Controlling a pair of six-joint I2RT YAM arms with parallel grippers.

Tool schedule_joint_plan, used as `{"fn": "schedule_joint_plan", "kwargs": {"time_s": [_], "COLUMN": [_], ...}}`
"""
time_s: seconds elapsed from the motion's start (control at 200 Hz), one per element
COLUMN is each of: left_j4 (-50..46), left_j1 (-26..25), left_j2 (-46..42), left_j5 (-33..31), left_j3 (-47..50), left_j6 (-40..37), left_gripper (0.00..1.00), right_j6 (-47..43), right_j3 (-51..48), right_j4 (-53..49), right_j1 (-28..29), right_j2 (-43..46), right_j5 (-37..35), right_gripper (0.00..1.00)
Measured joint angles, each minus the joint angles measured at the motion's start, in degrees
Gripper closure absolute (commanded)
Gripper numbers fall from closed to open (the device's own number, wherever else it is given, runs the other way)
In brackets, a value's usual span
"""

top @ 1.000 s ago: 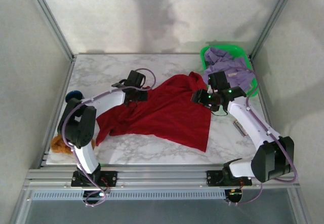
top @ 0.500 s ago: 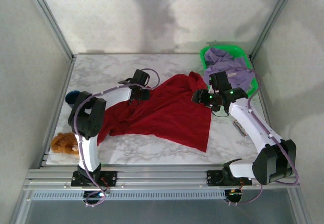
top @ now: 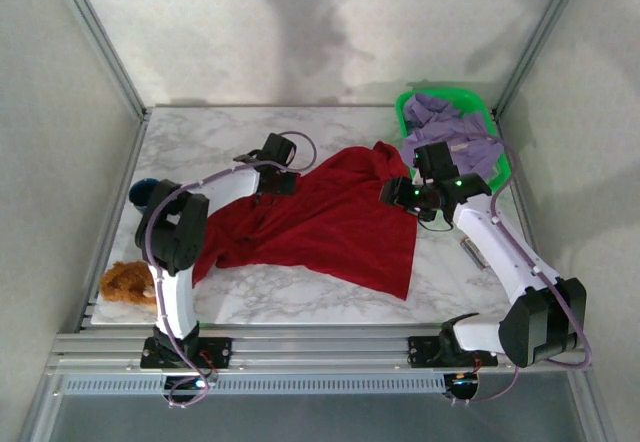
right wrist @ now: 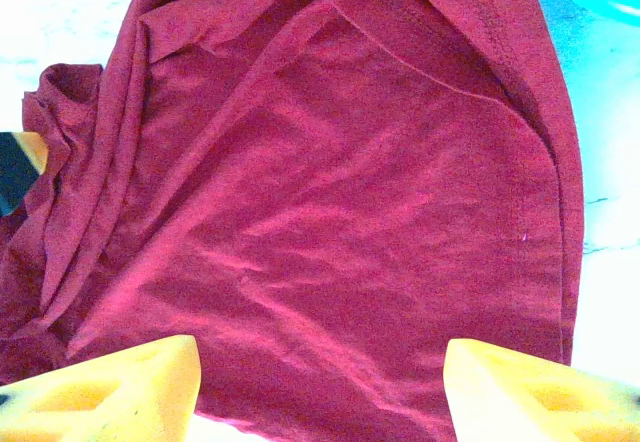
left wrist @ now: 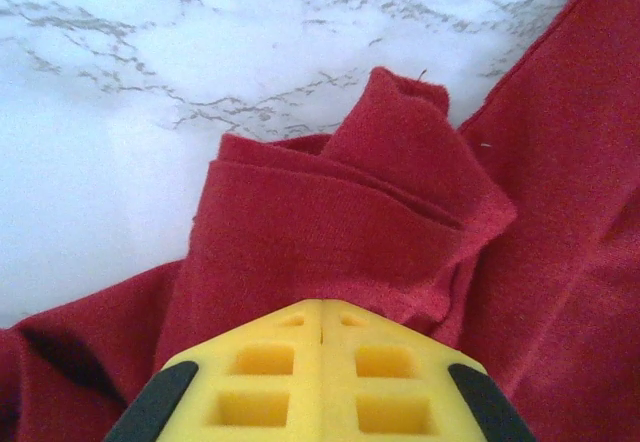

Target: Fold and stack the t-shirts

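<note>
A fuzzy orange-brown lump (top: 125, 282) is seen nearest, to the left of the red t-shirt (top: 330, 222). The red t-shirt is spread out, a bit crumpled, on the marble bench (top: 300, 307). A fold at its far left edge is pinched by the left jaws, which are closed tight. The right jaws are held open over its far right corner. Just behind that corner, the purple t-shirt (top: 450, 132) is piled in a green basket (top: 402, 112).
</note>
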State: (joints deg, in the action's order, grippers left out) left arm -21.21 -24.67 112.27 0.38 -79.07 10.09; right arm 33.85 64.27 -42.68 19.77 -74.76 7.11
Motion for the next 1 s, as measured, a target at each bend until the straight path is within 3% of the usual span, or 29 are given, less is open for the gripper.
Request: {"fn": "schedule_joint_plan", "kwargs": {"time_s": [0.23, 0.996], "left_j4": [-1.07, -1.36], "left_j1": [0.0, -0.33], "left_j2": [-4.7, -2.71], "left_j5": [0.17, 2.03], "left_j3": [1.2, 4.63], "left_j6": [-1.31, -2.43], "left_gripper": [0.71, 0.67], "right_j6": [0.0, -0.11], "right_j3": [0.0, -0.02], "right_j4": [0.02, 0.02], "right_j1": [0.0, 0.0], "right_j2": [0.0, 0.0], "right_j5": [0.04, 0.17], "right_gripper": [0.34, 0.34]}}
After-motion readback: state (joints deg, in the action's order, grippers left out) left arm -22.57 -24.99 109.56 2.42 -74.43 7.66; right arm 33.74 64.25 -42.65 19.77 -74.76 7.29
